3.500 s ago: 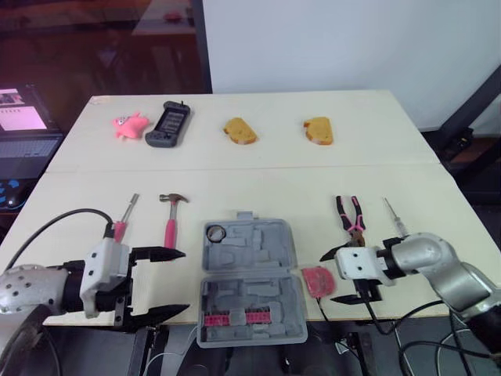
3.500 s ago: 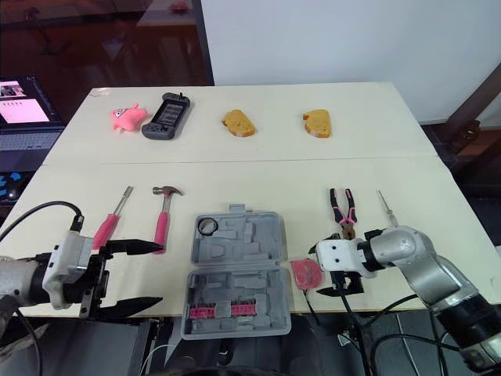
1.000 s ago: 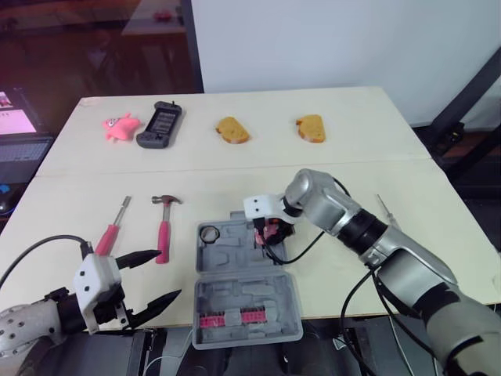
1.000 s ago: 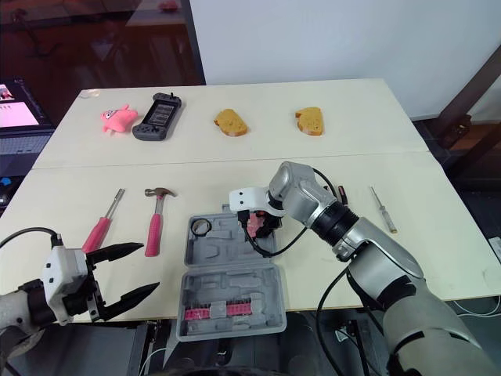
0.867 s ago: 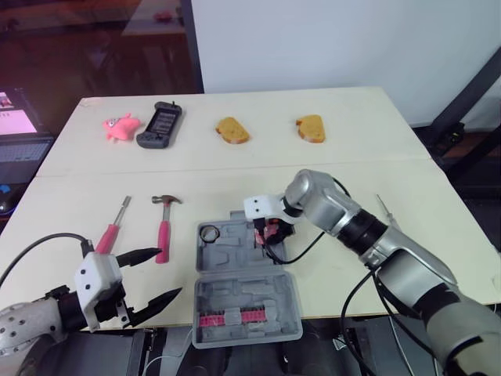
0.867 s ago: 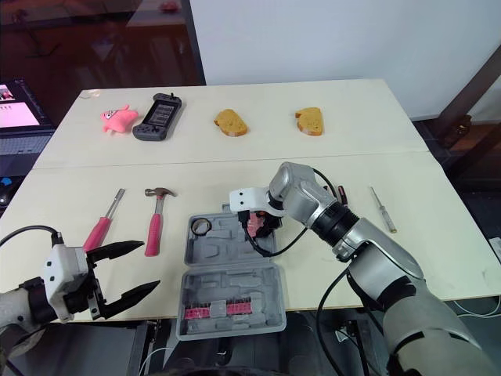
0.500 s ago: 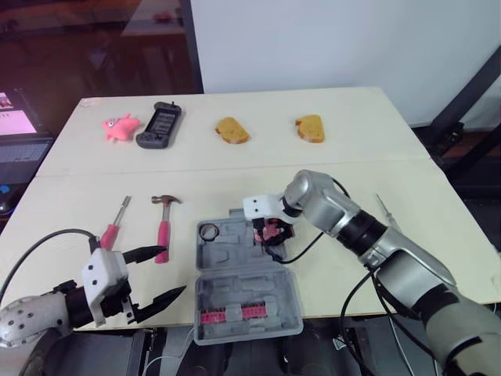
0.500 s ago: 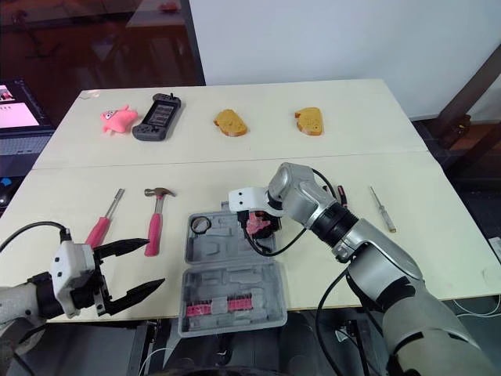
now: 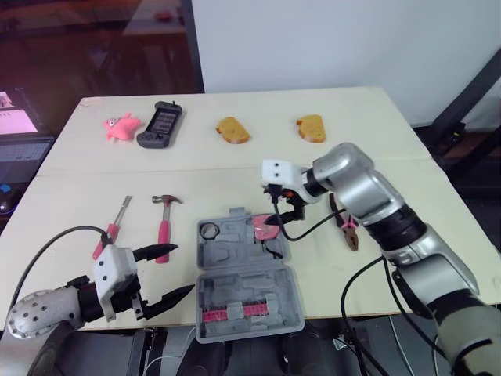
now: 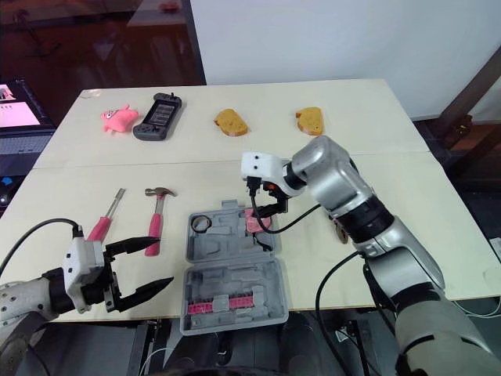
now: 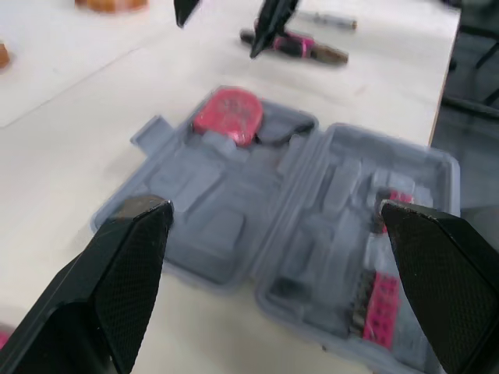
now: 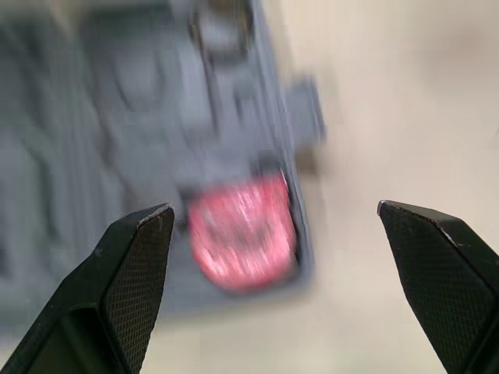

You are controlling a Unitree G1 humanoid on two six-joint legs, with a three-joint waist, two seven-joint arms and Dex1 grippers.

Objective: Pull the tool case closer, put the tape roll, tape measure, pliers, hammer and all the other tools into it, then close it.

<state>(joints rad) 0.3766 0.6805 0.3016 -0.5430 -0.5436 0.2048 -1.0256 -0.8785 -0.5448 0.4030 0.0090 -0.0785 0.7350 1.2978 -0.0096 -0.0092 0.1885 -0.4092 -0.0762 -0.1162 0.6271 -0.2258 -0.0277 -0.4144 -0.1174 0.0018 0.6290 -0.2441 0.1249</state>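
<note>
Near the front edge of the worktop (image 9: 407,258), in the head views, the tool case (image 9: 243,270) is being shown lying open. The tape measure (image 9: 264,227) is being carried in the far right compartment of the case, and the tape roll (image 9: 210,232) in the far left one. A row of pink bits (image 9: 233,312) is being carried in the near half. The right gripper (image 9: 279,207) is being held close over the far right corner of the case, with its fingers spread and nothing between them. The left gripper (image 9: 177,270) is being held at the front edge, left of the case, and is likewise spread and empty. The hammer (image 9: 163,225) and a pink-handled screwdriver (image 9: 109,232) are being shown left of the case. The pliers (image 9: 345,227) are being shown right of it, partly behind the right arm. A pink toy (image 9: 119,125), a handheld console (image 9: 163,124) and two bread pieces (image 9: 235,130) are being shown along the far edge.

In the left wrist view, the open case is being framed between that gripper's parted fingers (image 11: 129,273). The tape measure is being shown seated in its compartment, and the pliers on the worktop beyond.

In the right wrist view, the tape measure is being shown in the case's corner compartment, between that gripper's wide-spread fingers (image 12: 129,280).
</note>
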